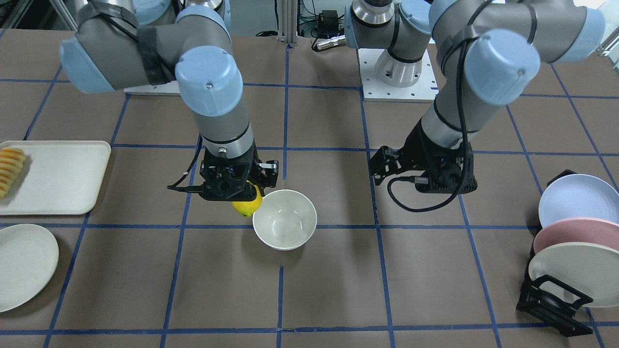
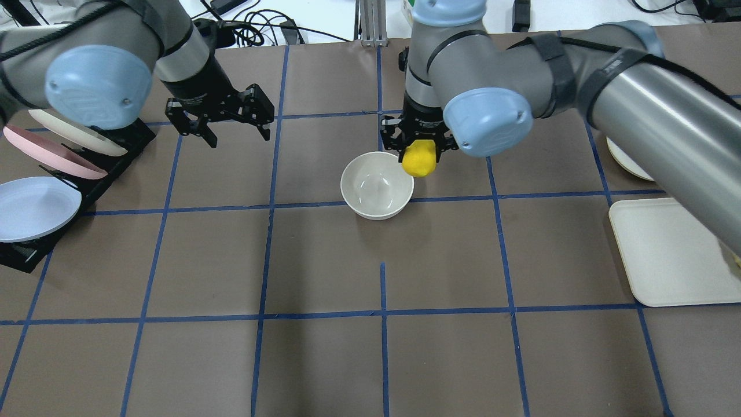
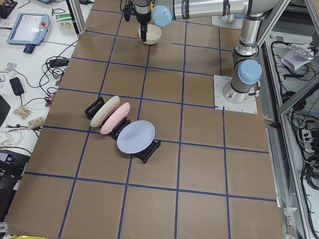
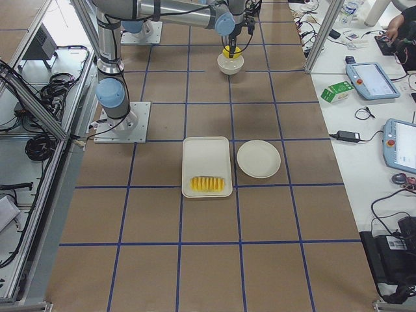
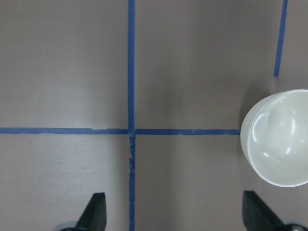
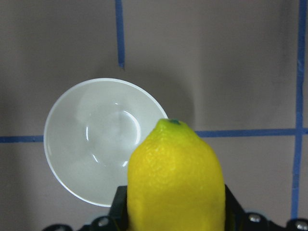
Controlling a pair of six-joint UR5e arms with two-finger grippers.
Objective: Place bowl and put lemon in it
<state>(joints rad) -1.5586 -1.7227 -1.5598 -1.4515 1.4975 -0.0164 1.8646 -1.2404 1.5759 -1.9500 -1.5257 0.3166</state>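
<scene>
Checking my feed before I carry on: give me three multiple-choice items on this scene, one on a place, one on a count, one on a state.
1. Where is the lemon relative to the bowl?
A. Lying inside it.
B. Held in the right pincer at its edge.
C. Far off, on the tray.

2. How many plates stand in the rack?
A. Two.
B. Three.
C. Five.

3. What state is the left pincer in?
A. Open and empty.
B. Shut on the bowl.
C. Shut on a plate.

Answers:
1 B: the bowl is empty and the lemon sits between the pincer's fingers.
2 B: one bluish, one pink, one off-white.
3 A: its fingers are spread with only table between them.
</scene>
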